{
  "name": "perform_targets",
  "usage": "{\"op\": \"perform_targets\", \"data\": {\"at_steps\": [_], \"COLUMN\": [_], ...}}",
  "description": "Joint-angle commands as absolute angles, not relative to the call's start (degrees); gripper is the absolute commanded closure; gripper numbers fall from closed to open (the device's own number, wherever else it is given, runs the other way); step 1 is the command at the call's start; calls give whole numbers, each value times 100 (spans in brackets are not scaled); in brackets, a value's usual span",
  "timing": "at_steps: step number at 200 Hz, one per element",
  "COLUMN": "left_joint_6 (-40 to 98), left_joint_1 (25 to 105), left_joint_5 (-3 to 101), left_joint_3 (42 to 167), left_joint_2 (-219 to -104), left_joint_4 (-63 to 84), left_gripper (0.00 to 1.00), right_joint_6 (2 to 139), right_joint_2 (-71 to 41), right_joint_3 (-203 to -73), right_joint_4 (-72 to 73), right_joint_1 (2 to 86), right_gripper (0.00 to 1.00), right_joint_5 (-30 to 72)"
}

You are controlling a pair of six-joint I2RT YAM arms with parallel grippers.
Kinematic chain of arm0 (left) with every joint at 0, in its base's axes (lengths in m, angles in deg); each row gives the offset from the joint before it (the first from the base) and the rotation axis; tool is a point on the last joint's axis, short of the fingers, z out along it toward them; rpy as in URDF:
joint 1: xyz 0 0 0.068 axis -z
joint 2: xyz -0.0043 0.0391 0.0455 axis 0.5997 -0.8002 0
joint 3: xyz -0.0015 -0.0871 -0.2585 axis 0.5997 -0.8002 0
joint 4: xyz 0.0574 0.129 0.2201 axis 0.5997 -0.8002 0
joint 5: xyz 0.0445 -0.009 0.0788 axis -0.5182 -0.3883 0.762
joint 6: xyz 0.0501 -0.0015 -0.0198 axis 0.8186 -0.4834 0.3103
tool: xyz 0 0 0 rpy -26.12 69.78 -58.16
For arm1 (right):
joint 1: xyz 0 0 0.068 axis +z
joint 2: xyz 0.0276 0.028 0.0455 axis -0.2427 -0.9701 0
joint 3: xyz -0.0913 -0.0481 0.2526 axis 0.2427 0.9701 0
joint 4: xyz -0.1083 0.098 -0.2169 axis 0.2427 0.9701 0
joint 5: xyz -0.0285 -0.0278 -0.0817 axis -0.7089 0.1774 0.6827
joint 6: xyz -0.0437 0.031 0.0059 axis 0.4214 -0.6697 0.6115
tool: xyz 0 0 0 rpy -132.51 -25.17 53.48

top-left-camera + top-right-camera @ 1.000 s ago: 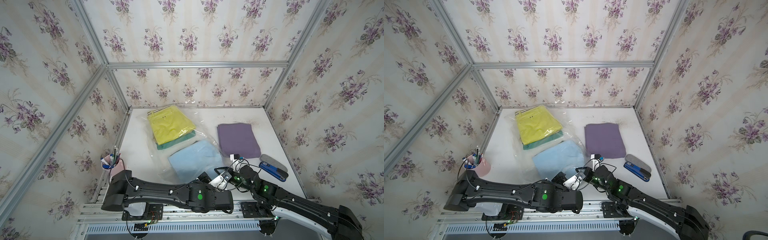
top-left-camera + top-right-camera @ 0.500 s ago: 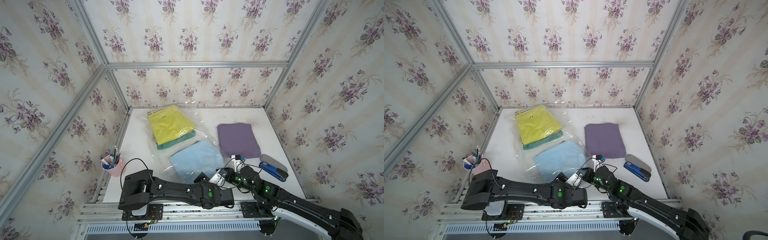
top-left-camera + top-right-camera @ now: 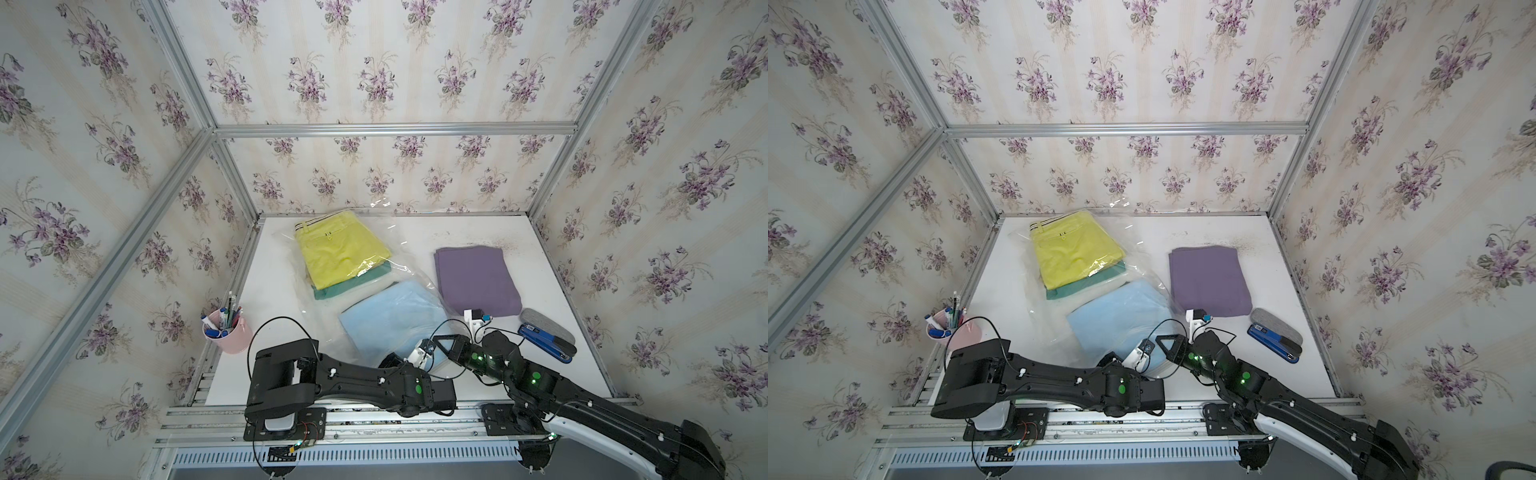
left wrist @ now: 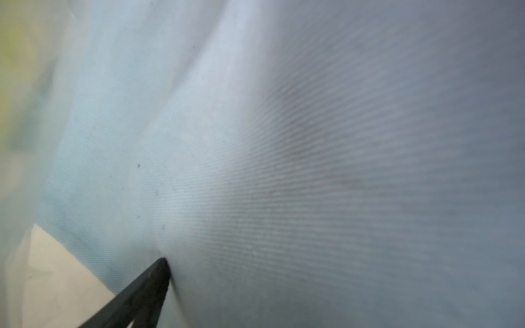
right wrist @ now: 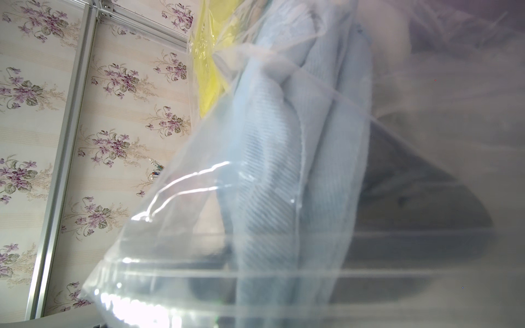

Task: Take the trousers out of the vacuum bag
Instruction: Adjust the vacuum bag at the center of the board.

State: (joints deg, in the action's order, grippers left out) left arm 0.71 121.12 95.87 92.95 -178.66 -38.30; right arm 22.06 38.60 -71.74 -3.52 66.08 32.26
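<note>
1. Bag (image 3: 318, 328) lies flat on the tabletop (image 3: 415, 232), mouth toward the arms. Blue trousers (image 3: 390, 320) sit at the mouth, yellow-green trousers (image 3: 338, 253) lie on teal trousers (image 3: 353, 284) deeper in, and purple trousers (image 3: 476, 278) are already out, just beside the bag
2. Right jaws are shut, seemingly pinching the top film at the mouth; the right wrist view shows film (image 5: 284, 255) draped across the lens. Risk: slick film slips free and the mouth drops onto the left jaws
3. Left jaws are almost fully spread at the near edge of the blue trousers, nothing clamped. 1 fingertip (image 4: 154, 279) presses the cloth, the other is out of view. Can't tell if film lies between fingertip and cloth. Risk: closing pinches film with cloth, so the pull drags the whole bag
4. Risk: only the top fold gets caught, so the blue trousers unfold and snag at the mouth
5. Risk: nothing pins the far end, so a hard pull slides the bag and the 2 deeper trousers toward the front edge
6. Stapler (image 3: 544, 338) lies near the right arm (image 3: 540, 382); a swing could knock it
</note>
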Motion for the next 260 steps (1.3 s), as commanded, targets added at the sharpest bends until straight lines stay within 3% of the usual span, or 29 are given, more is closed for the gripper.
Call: {"op": "perform_targets", "data": {"at_steps": [1,36,66,105,121,140,175,204,260], "left_joint_6": [-252,-412,-360,-257,-121,54,259,154,-291], "left_joint_1": [12105,12096,12055,12056,12056,12064,12069,12069,12041], "left_joint_5": [9673,9845,9843,9829,9765,9654,9477,9604,9960], "left_joint_3": [9243,9323,9377,9399,9408,9399,9420,9415,9583], "left_joint_2": [-17831,-17872,-17910,-17855,-17805,-17747,-17688,-17659,-17832], "left_joint_4": [-4210,-4412,-4428,-4392,-4298,-4125,-3958,-4103,-4743], "left_gripper": [8,30,61,76,74,48,29,29,39], "right_joint_6": [2297,2320,2325,2216,2110,2035,2028,2001,2003], "right_joint_2": [3889,3888,3905,3954,3959,3876,3590,3397,3405], "right_joint_3": [-7194,-7201,-7186,-7133,-7074,-7045,-7003,-6960,-6950], "right_joint_4": [-615,-643,-612,-581,-616,-634,-922,-1139,-1150], "right_joint_1": [6581,6570,6571,6568,6564,6564,6564,6564,6564], "right_gripper": [100,100,97,74,63,49,46,43,42], "right_joint_5": [3402,3354,3337,3401,3462,3553,3514,3446,3439]}}
